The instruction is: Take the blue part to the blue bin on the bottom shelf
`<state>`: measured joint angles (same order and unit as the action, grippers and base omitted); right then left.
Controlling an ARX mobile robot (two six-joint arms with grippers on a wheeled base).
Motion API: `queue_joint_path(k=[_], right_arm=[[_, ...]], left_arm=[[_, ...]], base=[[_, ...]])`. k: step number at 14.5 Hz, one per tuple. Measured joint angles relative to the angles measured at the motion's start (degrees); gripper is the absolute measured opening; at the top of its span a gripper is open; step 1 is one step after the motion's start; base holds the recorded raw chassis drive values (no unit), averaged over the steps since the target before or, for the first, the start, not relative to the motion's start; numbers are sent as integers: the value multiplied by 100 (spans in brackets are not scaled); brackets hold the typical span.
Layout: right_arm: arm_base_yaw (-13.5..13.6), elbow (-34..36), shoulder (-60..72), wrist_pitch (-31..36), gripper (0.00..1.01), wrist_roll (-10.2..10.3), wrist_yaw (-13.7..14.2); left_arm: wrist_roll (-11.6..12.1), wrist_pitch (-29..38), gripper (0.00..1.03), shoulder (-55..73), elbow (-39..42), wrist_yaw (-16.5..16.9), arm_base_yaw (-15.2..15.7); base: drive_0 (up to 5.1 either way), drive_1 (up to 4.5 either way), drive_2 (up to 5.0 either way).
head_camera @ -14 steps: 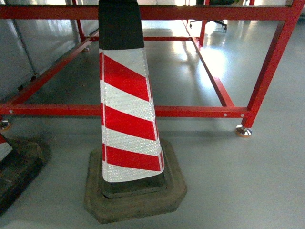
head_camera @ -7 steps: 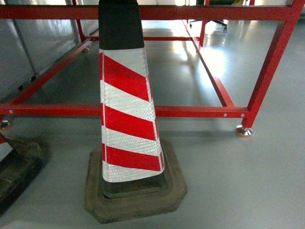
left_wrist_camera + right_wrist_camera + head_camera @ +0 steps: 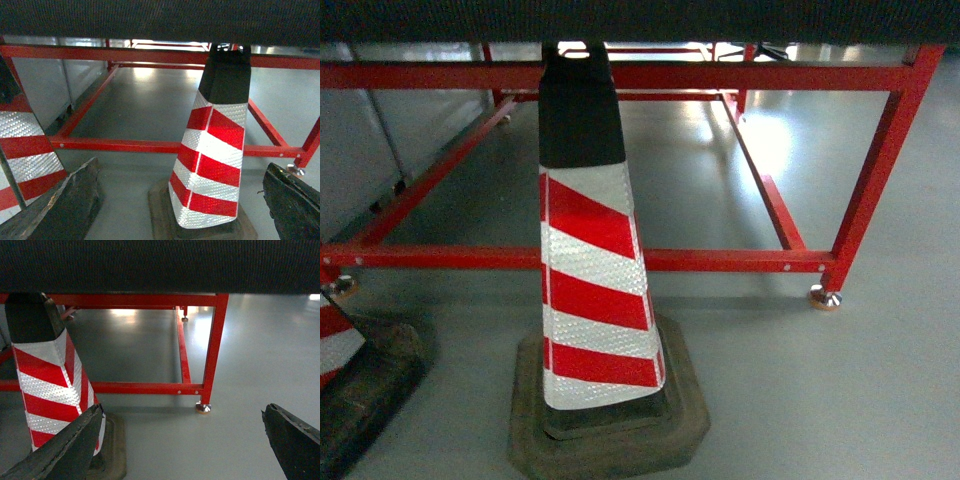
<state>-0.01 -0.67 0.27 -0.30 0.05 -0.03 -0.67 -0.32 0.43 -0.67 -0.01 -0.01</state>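
Left gripper and right gripper both spread wide, empty, fingers framing a striped cone before a red frame. Blue part, bin, bottom shelf nowhere visible; probably elsewhere, so raise the body and locate the shelf first.

cone: red-white stripes, black top | frame: red | floor: grey

All views low, facing cone
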Motion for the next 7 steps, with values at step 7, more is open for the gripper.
queue_joint_path(k=[7], right_arm=[[0, 0, 0, 7, 98, 15, 9]], left_arm=[[11, 7, 98, 0, 0, 4, 0]], base=[[0, 0, 0]])
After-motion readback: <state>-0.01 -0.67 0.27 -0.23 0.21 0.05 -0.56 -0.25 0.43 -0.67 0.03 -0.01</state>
